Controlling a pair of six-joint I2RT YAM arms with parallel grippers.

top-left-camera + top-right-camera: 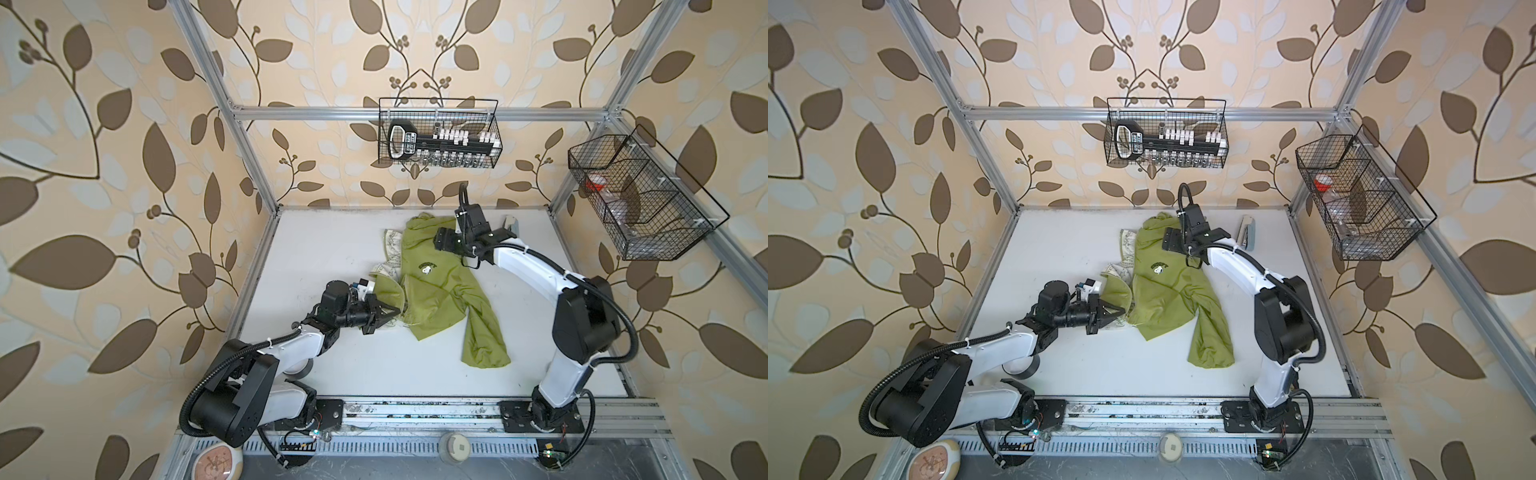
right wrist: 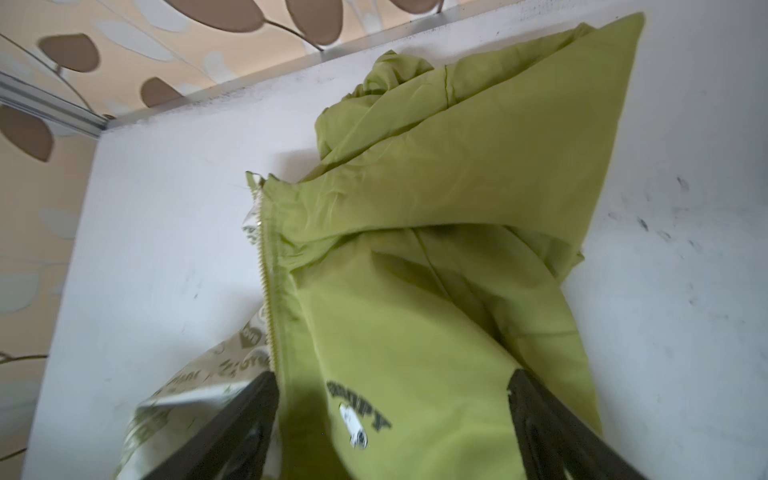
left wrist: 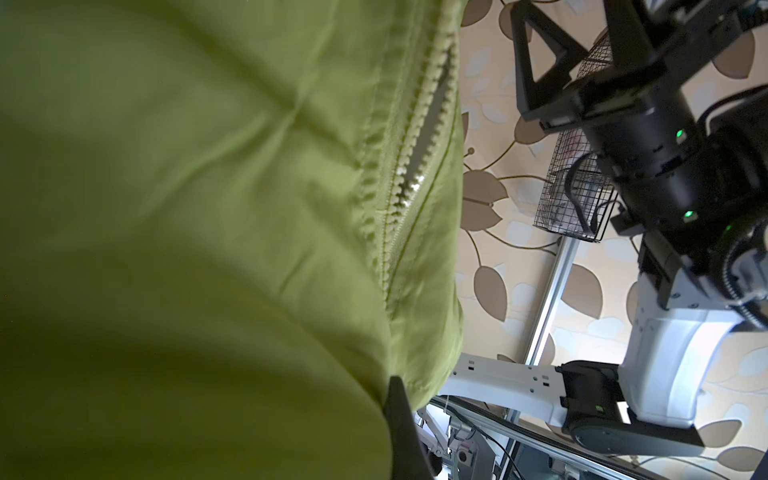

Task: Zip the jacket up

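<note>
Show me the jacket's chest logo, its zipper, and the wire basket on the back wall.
chest logo (image 1: 427, 267): top view, on the lettering.
zipper (image 3: 401, 185): left wrist view, on the teeth.
wire basket (image 1: 384, 112): top view, on its upper left mesh corner.

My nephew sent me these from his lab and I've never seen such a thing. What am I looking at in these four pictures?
Two robot arms stand at a white table, each ending in a two-fingered gripper. The two wide pictures come from one camera pair overhead. The two close-ups come from cameras on the arms' wrists. On the table lies a small green jacket, its zipper not fully closed. The left gripper is shut on the jacket's lower edge, so green cloth fills its wrist picture. The right gripper is open above the jacket's upper part, holding nothing. A wire basket hangs on the back wall.
</note>
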